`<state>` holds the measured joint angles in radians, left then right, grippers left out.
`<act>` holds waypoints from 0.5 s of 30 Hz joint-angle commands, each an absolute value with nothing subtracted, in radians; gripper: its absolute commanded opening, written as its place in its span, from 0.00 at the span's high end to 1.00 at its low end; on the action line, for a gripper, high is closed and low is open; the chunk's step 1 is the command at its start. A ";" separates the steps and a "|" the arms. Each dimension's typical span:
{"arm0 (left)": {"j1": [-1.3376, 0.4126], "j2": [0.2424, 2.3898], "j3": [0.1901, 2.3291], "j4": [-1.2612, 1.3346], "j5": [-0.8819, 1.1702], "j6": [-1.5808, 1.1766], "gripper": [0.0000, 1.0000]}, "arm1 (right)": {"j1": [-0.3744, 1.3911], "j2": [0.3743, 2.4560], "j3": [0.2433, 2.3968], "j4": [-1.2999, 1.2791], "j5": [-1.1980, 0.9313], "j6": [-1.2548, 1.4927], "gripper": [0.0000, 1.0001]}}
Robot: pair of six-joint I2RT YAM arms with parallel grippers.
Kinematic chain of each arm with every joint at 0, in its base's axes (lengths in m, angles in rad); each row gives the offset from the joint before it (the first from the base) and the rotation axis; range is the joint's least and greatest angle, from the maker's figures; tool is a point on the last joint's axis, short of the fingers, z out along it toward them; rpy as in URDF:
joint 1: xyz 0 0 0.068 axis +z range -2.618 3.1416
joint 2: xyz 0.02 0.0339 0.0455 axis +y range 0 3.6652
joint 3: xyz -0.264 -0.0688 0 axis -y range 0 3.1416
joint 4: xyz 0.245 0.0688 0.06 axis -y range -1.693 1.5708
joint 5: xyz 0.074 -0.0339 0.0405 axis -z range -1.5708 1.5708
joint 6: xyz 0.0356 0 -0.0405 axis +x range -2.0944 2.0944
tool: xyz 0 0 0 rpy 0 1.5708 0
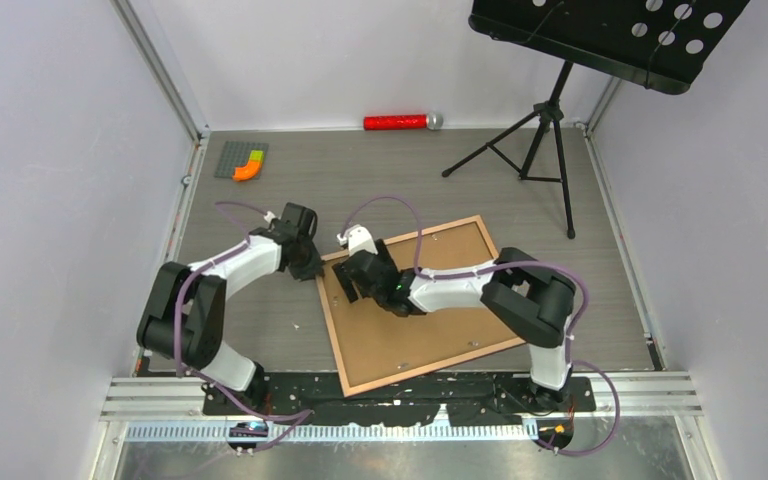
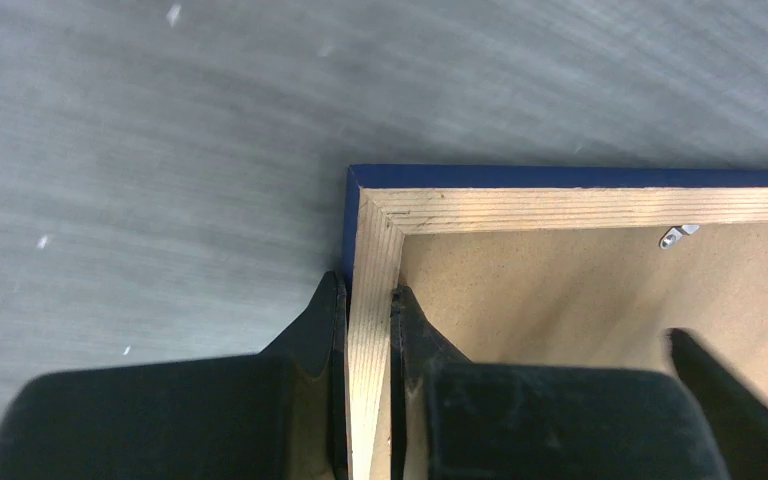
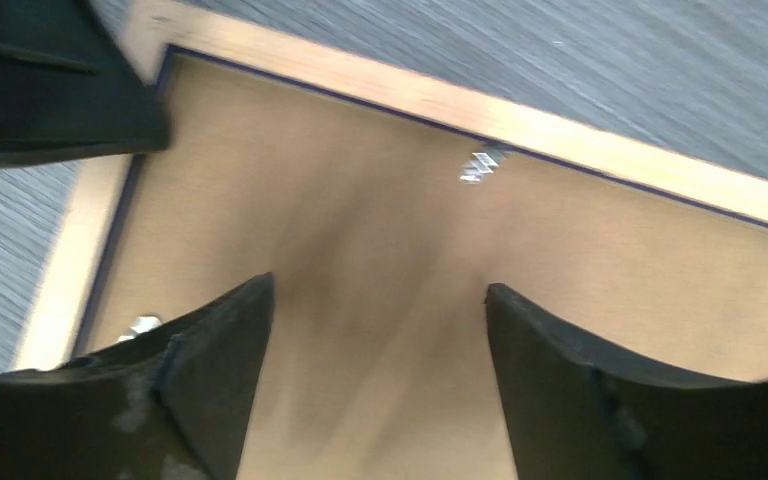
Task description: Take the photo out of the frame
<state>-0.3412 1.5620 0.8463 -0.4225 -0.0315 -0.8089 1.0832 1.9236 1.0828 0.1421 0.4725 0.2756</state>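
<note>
Grey table (image 2: 160, 150), left gripper (image 2: 365, 288) astride frame (image 2: 580, 207)

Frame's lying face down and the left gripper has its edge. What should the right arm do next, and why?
Probably lower the open right gripper onto the small metal tab ahead of it and swing it aside. The backing board sits in the frame, which the left gripper clamps, so the hidden photo cannot come out yet.
</note>
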 commanded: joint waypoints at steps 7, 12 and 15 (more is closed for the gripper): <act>-0.327 1.422 0.675 -0.570 -0.126 -0.996 1.00 | 0.920 1.666 0.974 0.025 0.431 0.461 0.02; -0.322 1.326 0.645 -0.579 -0.119 -1.002 0.99 | 0.842 1.476 0.879 -0.173 0.509 0.546 0.01; -0.324 1.241 0.674 -0.594 -0.116 -0.935 0.50 | 0.775 1.360 0.822 -0.374 0.565 0.705 0.04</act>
<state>-0.3183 1.3426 0.6647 -0.4667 -0.1368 -0.9497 0.8261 1.5085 0.8780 -0.0978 0.4774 0.4946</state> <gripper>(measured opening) 0.175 0.972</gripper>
